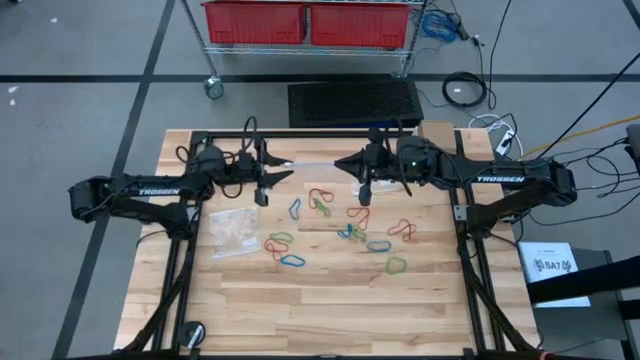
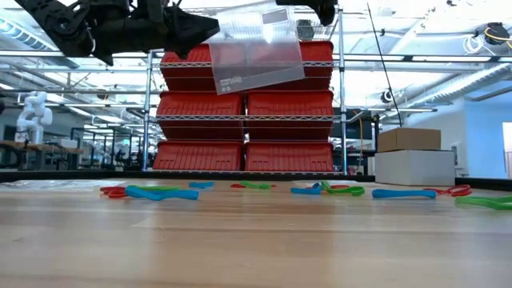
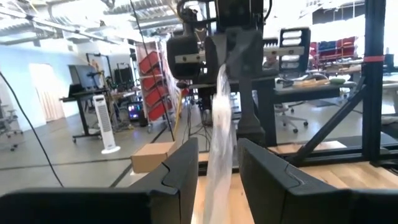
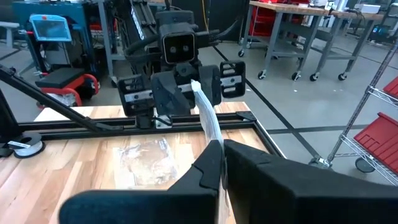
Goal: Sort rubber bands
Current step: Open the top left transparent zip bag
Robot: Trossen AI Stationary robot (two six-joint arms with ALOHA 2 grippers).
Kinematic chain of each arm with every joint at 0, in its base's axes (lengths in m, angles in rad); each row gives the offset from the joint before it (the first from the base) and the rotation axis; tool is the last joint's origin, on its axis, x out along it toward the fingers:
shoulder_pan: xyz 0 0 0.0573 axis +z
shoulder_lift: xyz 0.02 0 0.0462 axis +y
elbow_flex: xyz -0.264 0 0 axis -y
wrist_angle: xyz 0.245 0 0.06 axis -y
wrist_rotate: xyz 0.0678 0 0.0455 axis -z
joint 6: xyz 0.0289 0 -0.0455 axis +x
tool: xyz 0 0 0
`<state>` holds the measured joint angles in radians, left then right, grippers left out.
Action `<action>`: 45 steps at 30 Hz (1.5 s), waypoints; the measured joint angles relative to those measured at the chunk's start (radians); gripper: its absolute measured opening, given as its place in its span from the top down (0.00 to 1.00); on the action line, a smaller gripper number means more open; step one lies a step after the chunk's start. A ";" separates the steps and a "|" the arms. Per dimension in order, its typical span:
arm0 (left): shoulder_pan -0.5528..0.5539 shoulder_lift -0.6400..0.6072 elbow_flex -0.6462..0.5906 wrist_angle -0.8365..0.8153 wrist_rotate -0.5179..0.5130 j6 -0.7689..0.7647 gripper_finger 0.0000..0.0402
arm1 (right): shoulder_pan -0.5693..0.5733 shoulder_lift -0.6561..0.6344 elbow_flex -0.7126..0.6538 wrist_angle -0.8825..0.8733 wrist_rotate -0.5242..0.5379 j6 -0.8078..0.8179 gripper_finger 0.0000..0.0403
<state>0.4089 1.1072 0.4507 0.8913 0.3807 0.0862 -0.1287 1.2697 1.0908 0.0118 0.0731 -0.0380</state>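
My right gripper holds one clear plastic bag (image 1: 315,162) that reaches to my left gripper, above the far part of the table. My left gripper (image 1: 287,172) is part open around its left end and my right gripper (image 1: 345,163) is shut on its right end. In the low view the bag (image 2: 256,48) hangs high above the wood, slightly tilted. The rubber bands, in red (image 1: 320,193), blue (image 1: 292,261) and green (image 1: 397,265), lie scattered flat on the table below and nearer. In the low view they show as a row: red, blue (image 2: 160,193), green (image 2: 488,202). My left gripper has the bag's left end (image 3: 219,149) between its two fingers (image 3: 181,174), coming level from the table's left. The bag is lifted clear and runs away toward the other arm. My right gripper pinches the bag's right end (image 4: 214,134) between its fingers (image 4: 205,168), level from the table's right. The film runs edge-on from it to the left gripper (image 4: 186,87), clear of the table.
A further clear bag (image 1: 235,230) lies on the table's left part, also seen in the right wrist view (image 4: 149,158). Black frame rails (image 1: 300,133) border the far edge. Bare wood (image 1: 330,310) fills the near half. Red bins (image 2: 248,104) stand beyond the table.
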 joint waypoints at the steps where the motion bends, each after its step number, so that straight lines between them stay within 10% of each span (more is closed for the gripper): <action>1: 0.000 0.000 0.000 0.004 0.001 -0.001 0.70 | 0.000 0.000 0.000 0.000 0.000 0.000 1.00; 16: 0.000 0.000 0.000 0.008 0.008 0.003 0.98 | 0.000 0.000 0.000 -0.008 0.000 0.000 1.00; 32: 0.000 0.000 0.000 -0.230 0.008 0.058 1.00 | -0.021 0.022 0.000 0.002 0.038 0.010 0.81; 45: -0.032 -0.001 0.000 -0.396 -0.021 0.114 1.00 | -0.029 0.326 0.138 0.027 -0.097 0.008 0.79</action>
<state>0.3767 1.1065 0.4507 0.4953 0.3600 0.2003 -0.1582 1.5961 1.2291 0.0392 -0.0238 -0.0303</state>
